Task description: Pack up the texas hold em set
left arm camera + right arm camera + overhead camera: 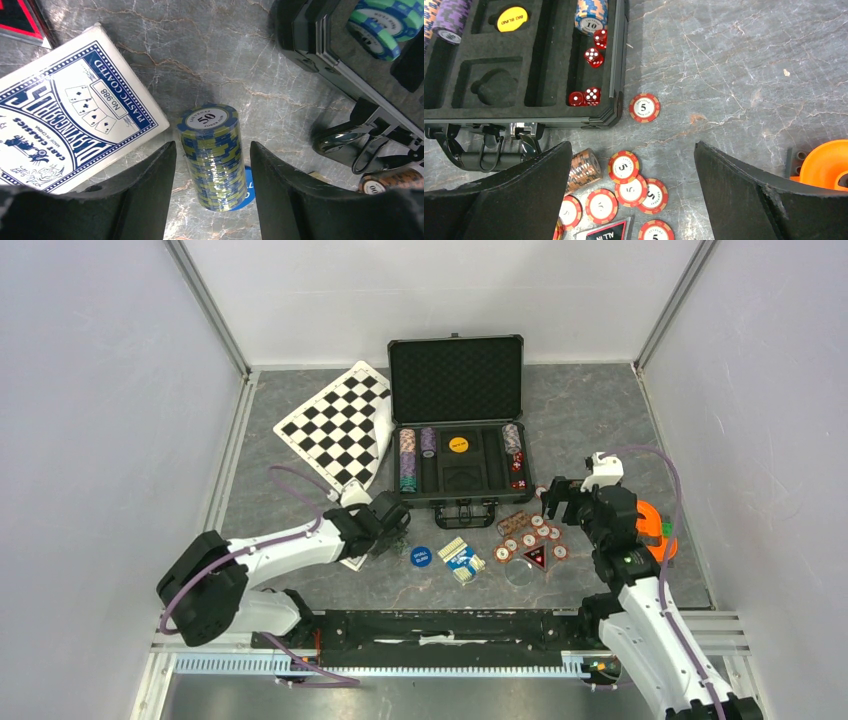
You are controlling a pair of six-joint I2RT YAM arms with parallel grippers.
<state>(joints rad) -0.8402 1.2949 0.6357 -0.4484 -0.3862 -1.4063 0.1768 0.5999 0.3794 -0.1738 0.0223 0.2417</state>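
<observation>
One card deck [75, 127] lies just beside the chip stack [212, 160]; case [305, 35] near.

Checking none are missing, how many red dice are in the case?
4 red dice, all in the rightmost slot of the case: one against the 10 chip stack, one just nearer, two side by side at the near corner. More may be hidden.

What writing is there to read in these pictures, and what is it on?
"50": top chip of blue-and-yellow stack
"PLASTIC COATED", "No.988": card box
"BIG BLIND": yellow button
"10": orange-and-blue chip stack
"5": loose red chip
"ALL IN": black triangular marker
Chip rim lettering: too small to read.
</observation>
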